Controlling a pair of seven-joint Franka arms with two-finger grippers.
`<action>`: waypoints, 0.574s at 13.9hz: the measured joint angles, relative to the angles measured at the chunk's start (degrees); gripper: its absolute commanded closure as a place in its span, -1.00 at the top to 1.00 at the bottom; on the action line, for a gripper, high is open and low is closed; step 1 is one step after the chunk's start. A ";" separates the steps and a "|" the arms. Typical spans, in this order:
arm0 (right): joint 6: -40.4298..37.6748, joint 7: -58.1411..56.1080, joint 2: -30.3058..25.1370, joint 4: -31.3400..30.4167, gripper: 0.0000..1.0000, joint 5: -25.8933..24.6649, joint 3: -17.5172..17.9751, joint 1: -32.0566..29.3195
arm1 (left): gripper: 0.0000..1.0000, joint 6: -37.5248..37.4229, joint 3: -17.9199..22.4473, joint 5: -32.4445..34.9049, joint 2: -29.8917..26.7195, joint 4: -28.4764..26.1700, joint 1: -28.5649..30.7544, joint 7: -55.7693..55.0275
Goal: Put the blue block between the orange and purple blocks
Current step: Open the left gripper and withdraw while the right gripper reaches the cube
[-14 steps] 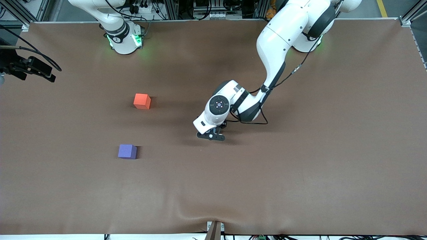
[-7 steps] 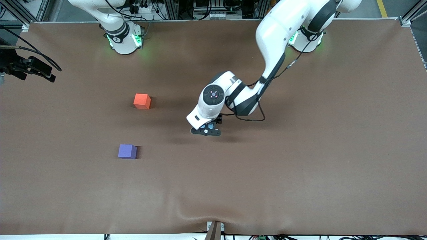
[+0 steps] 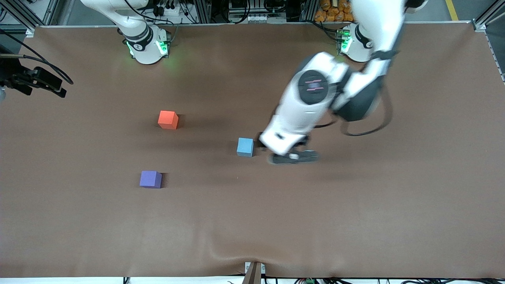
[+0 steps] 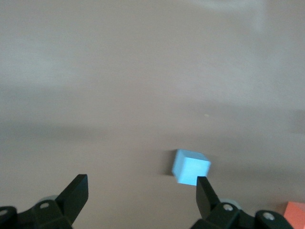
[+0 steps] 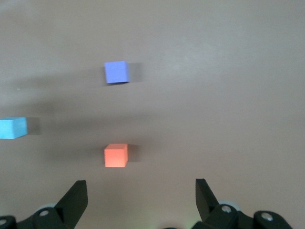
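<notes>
blue block (image 3: pixel 245 146) sits free on the surface; left gripper (image 3: pixel 292 157) high above the table, jaws released; right gripper (image 5: pixel 138 202) waits, jaws spread.

A plain sky-blue matte cube (image 3: pixel 245 146), a bright orange-red matte cube (image 3: pixel 168 119) and a violet-purple matte cube (image 3: pixel 150 179) sit on a plain brown table cover (image 3: pixel 355 205).

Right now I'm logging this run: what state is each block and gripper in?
blue block: released, resting on the table, not between the other two
orange block: on the table, untouched
purple block: on the table, untouched
left gripper: open, empty, high above the table
right gripper: open, empty, waiting
</notes>
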 measured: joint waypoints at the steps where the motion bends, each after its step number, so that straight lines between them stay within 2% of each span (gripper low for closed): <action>1: 0.83 0.00 0.41 0.00 1.00 1.21 0.02 0.65 | 1.00 -3.71 0.05 0.86 -1.84 -0.04 2.54 0.12; 4: 5.64 0.12 3.23 -0.10 1.00 2.43 0.18 5.08 | 1.00 -11.29 0.02 7.38 -5.93 -0.17 7.29 0.41; 8: 16.79 0.87 10.30 -0.11 1.00 2.46 0.33 12.97 | 1.00 -15.21 -0.09 8.84 -9.32 -0.62 10.90 3.41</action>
